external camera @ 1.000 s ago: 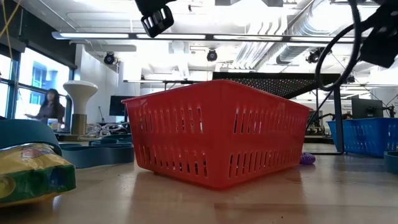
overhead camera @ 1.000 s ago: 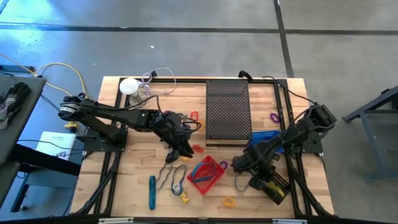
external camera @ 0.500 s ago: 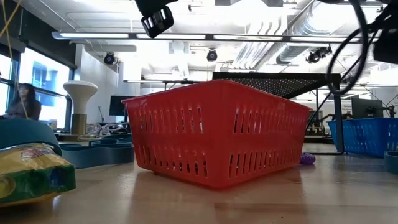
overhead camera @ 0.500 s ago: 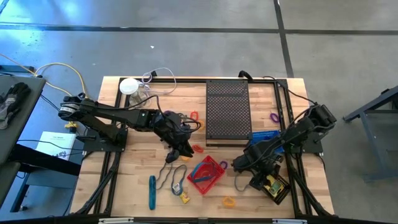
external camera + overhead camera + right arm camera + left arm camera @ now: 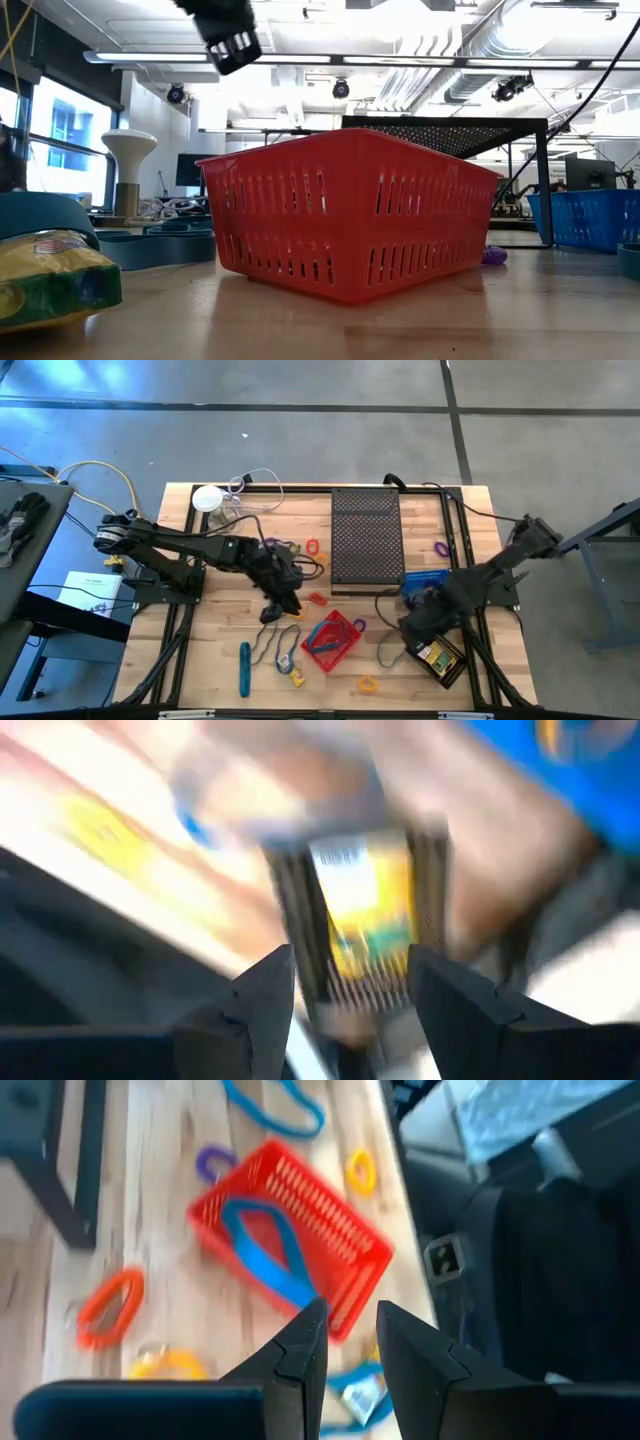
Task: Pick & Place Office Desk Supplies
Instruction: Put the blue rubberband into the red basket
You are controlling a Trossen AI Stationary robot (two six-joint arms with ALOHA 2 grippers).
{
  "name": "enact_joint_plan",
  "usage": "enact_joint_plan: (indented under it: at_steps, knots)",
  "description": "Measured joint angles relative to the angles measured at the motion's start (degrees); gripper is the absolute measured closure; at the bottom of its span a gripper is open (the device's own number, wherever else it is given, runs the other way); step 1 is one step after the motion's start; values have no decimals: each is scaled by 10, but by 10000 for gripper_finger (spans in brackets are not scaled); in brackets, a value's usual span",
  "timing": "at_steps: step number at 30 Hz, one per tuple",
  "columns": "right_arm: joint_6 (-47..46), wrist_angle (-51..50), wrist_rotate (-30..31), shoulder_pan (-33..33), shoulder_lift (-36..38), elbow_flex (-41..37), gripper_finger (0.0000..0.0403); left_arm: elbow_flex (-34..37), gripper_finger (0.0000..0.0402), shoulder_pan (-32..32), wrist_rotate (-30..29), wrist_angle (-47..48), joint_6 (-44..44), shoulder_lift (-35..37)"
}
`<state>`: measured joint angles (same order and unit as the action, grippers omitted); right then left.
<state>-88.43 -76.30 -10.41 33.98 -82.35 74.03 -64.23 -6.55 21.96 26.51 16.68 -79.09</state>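
Observation:
My right gripper (image 5: 415,628) hangs open above the table, near a small black basket (image 5: 437,658) that holds a yellow packet (image 5: 365,920). Its wrist view looks down on both between its fingers (image 5: 350,960). My left gripper (image 5: 283,603) hovers left of the red basket (image 5: 332,640), its fingers (image 5: 350,1312) a narrow gap apart with nothing between them. A blue loop (image 5: 270,1250) lies in the red basket. A teal stick (image 5: 244,668), grey and blue loops (image 5: 275,645), a yellow packet (image 5: 297,678), a yellow ring (image 5: 368,684) and an orange loop (image 5: 318,598) lie loose on the table.
The large black perforated tray (image 5: 365,540) lies at the far middle, with a blue basket (image 5: 425,580) to its right. A white round object with a cable (image 5: 207,498) stands far left. A purple ring (image 5: 440,547) and a red ring (image 5: 311,546) flank the tray.
My right gripper has risen from low over the black basket and drawn off toward the table's far side, its wrist rolling. The yellow packet stays in the black basket and now shows uncovered. My left gripper has tipped down a little.

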Motion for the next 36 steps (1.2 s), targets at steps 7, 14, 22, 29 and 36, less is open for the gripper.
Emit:
enact_joint_plan:
  at_steps: [7, 14, 22, 29, 36]
  knots:
    - [119, 147, 371, 104, -3, 0, 220, 0, 316, -12, -23, 24, -2, 0]
    - [304, 254, 426, 141, -68, 0, 220, 0, 316, -57, -43, -56, -6, -12]
    - [307, 286, 342, 128, -164, -1, 220, 0, 316, -109, -110, -67, -19, -20]
    - [280, 300, 271, 118, -226, -1, 220, 0, 316, -143, -159, -68, -18, -22]
    - [238, 303, 246, 105, -225, -1, 220, 0, 316, -154, -163, -76, -29, -22]
